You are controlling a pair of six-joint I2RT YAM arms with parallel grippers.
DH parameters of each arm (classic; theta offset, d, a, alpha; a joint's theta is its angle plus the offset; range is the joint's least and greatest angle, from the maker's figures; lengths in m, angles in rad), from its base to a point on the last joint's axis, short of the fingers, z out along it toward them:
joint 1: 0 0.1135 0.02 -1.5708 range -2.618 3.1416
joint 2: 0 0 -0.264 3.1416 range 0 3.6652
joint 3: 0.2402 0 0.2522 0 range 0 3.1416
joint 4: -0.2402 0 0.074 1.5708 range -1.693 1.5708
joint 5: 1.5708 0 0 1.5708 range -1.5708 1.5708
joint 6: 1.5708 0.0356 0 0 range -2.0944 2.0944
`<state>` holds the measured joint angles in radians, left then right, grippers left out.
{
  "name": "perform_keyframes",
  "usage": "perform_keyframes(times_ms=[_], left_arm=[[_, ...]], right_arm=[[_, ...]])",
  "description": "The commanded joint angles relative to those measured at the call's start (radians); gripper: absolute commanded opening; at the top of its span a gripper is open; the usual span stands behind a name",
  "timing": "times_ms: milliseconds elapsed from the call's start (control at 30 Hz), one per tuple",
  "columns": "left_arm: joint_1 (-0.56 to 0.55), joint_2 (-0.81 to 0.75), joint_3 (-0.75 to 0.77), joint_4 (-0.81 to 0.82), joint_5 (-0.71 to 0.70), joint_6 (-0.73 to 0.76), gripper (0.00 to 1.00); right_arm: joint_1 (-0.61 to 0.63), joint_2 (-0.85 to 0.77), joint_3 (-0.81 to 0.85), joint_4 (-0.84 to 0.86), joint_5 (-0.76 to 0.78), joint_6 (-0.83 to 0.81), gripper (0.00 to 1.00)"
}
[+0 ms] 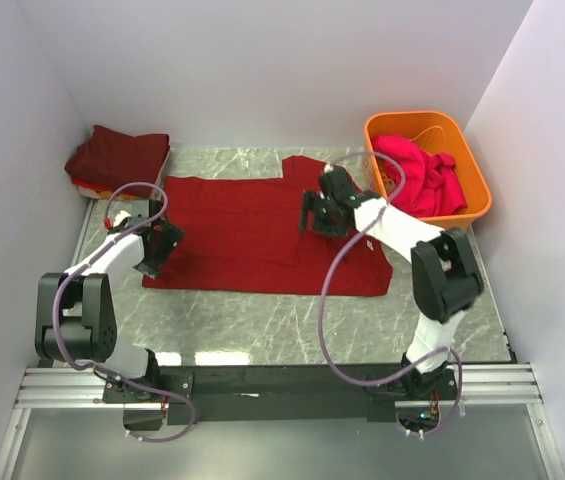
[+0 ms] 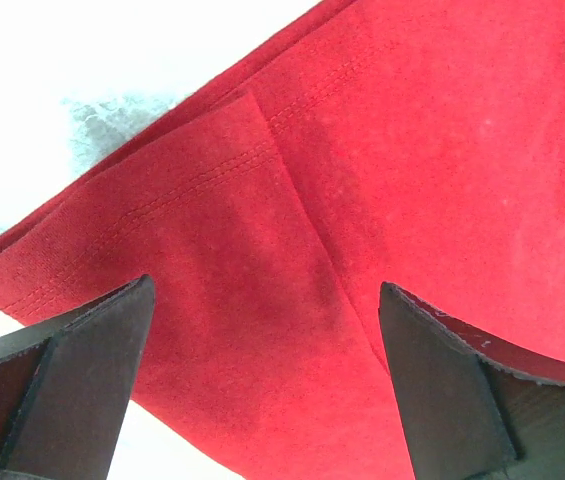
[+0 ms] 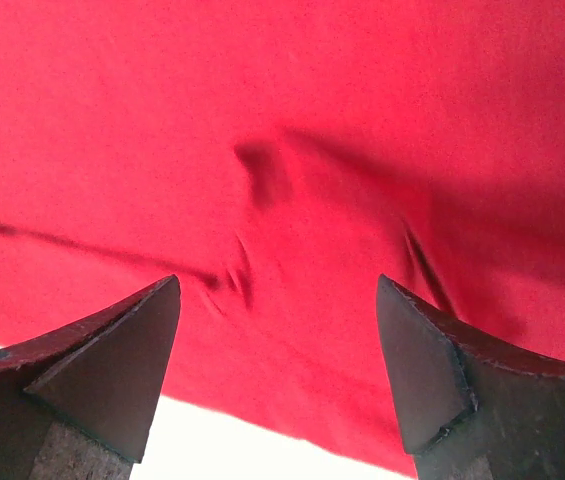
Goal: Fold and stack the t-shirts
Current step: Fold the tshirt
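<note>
A dark red t-shirt (image 1: 247, 230) lies spread flat on the marble table. My left gripper (image 1: 157, 250) is open over its left hem edge; in the left wrist view the hemmed cloth (image 2: 292, 250) fills the space between the fingers (image 2: 72, 380). My right gripper (image 1: 314, 212) is open over the shirt's right part, near the collar side; the right wrist view shows wrinkled red cloth (image 3: 292, 200) between its fingers (image 3: 432, 370). A folded maroon shirt stack (image 1: 117, 155) sits at the back left. A magenta-pink shirt (image 1: 422, 175) lies bunched in the tub.
The orange plastic tub (image 1: 467, 150) stands at the back right. White walls close in the table on three sides. The table's bare marble (image 1: 292, 325) runs along the front, ahead of the black arm mounting rail (image 1: 282, 380).
</note>
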<state>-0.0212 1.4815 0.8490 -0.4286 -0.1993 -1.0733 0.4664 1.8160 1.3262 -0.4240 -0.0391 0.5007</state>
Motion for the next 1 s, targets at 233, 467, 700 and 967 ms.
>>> perform_keyframes(times_ms=[233, 467, 700, 967], left_arm=[[0.003, 0.032, -0.027, 0.071, 0.058, 0.023, 0.99], [0.017, 0.103, -0.045, 0.099, 0.074, 0.024, 0.99], [0.018, 0.117, -0.054, 0.074, 0.037, 0.026, 1.00], [0.018, 0.046, -0.035, 0.070, 0.086, 0.064, 0.99]], right_arm=[[-0.005, -0.046, -0.168, 0.036, -0.007, 0.029, 0.86], [-0.044, 0.057, -0.073, 0.045, 0.154, 0.041, 0.85], [-0.063, 0.124, 0.131, 0.047, 0.297, -0.101, 0.85], [-0.038, 0.002, 0.098, 0.014, 0.202, -0.126, 0.85]])
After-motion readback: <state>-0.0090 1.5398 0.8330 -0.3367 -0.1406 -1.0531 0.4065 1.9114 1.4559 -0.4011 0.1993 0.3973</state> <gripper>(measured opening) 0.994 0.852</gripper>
